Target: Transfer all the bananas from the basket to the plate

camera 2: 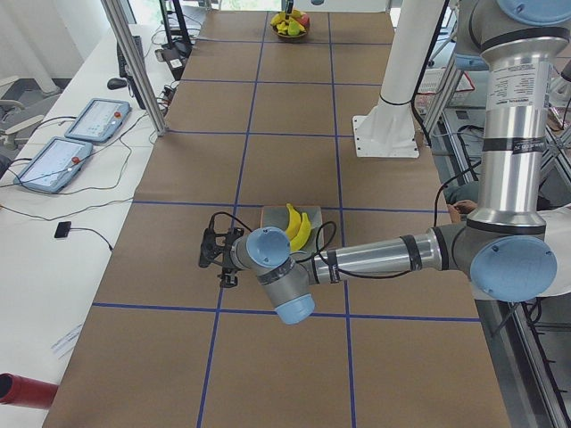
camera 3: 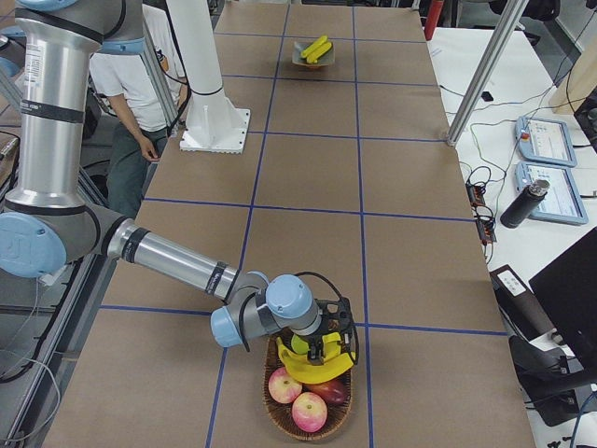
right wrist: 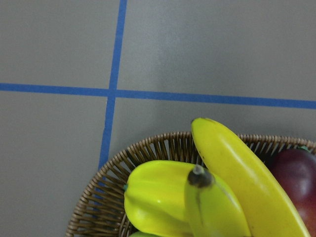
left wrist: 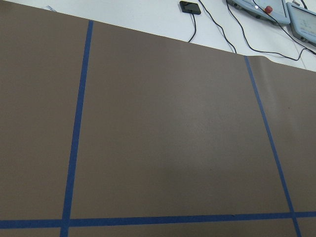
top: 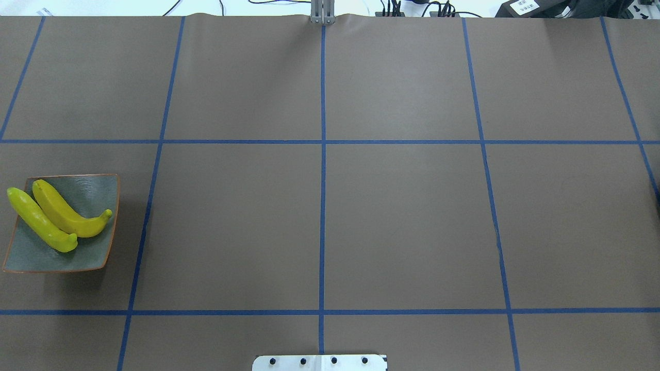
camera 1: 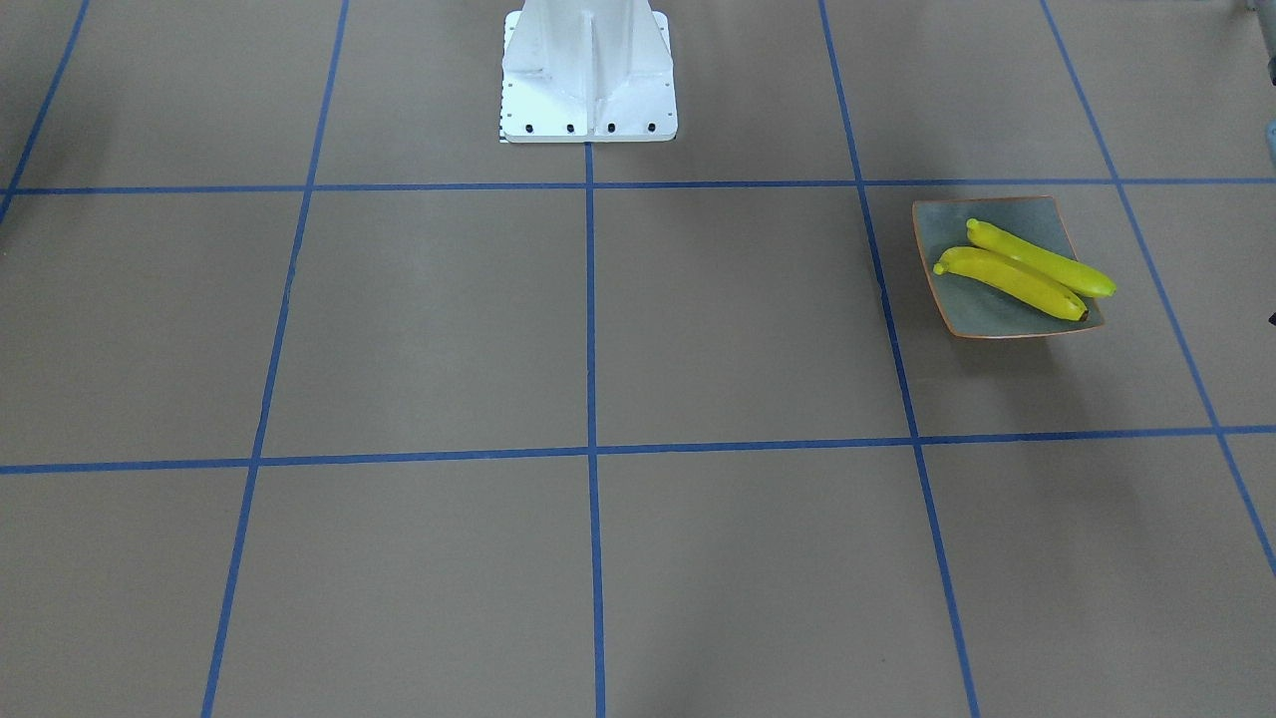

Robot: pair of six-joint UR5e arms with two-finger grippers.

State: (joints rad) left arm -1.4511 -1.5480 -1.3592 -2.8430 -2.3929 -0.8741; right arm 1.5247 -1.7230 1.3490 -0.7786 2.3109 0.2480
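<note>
table [top: 402, 226] brown | blue tape grid [top: 323, 206] | two apples [camera 3: 311, 411] | two pendants [camera 3: 552, 191] | dark bottle [camera 3: 520, 205] | person [camera 3: 131, 103] standing

No writing can be read anywhere. A white label [top: 525, 5] on a dark box [top: 508, 11] beyond the desk's [top: 402, 216] far right edge has print too small to make out. The sticker [camera 2: 516, 85] on the near arm's [camera 2: 508, 169] upright tube is blurred.

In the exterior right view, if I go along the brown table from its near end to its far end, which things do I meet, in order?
wicker basket holding apples and bananas → white robot base → plate with two bananas on it.
</note>
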